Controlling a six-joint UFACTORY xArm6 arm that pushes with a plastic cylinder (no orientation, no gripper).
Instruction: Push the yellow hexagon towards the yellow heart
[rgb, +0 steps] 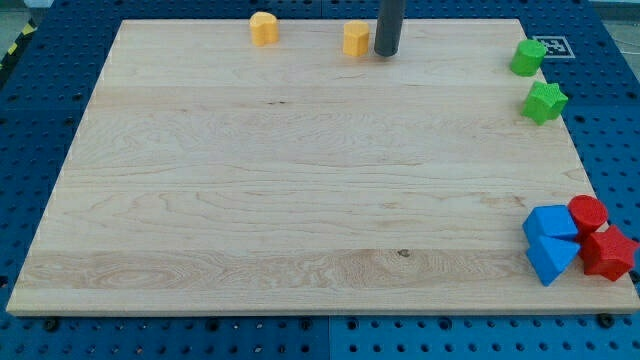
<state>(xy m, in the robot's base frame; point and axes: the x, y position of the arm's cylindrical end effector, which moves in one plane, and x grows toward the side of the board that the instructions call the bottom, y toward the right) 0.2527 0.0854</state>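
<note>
The yellow hexagon (356, 38) sits near the top edge of the wooden board (300, 200), a little right of centre. The yellow heart (263, 28) lies further to the view's left along the same top edge, about a hand's width from the hexagon. My tip (386, 53) rests on the board just to the right of the yellow hexagon, very close to it or touching its right side; I cannot tell which.
A green block (528, 57) and a green star (545, 102) lie at the board's upper right edge. Two blue blocks (550, 240), a red cylinder (588, 213) and another red block (608, 253) cluster at the lower right corner.
</note>
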